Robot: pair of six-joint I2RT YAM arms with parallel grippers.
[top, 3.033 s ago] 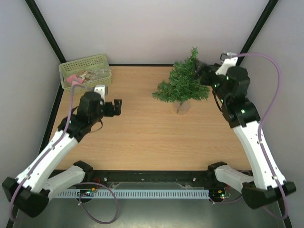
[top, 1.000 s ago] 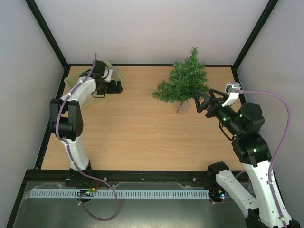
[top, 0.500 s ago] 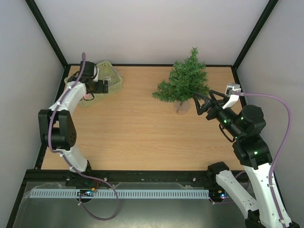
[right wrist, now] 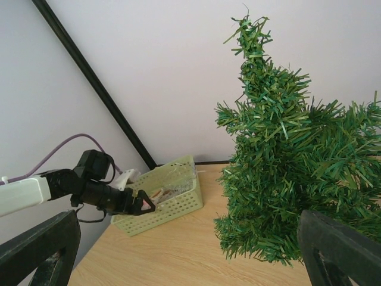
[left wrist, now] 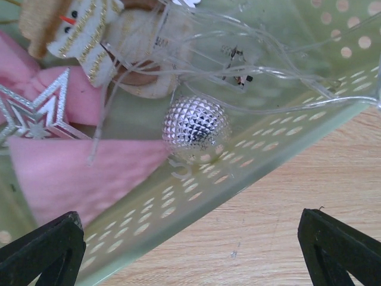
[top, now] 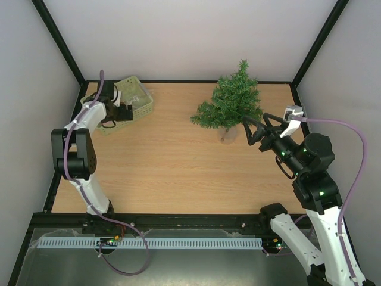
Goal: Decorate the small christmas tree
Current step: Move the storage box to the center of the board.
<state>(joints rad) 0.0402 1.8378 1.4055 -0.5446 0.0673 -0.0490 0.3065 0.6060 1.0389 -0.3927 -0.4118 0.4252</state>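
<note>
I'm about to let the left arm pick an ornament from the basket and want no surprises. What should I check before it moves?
1. Left gripper open and empty: ok.
2. Left gripper at the basket: ok.
3. Silver ball in plain view between the fingers: ok.
4. Silver ball free of the clear light string: cannot tell; strands run close past it.
5. Small christmas tree upright: ok.
6. Right gripper open and empty, beside the tree: ok.
</note>
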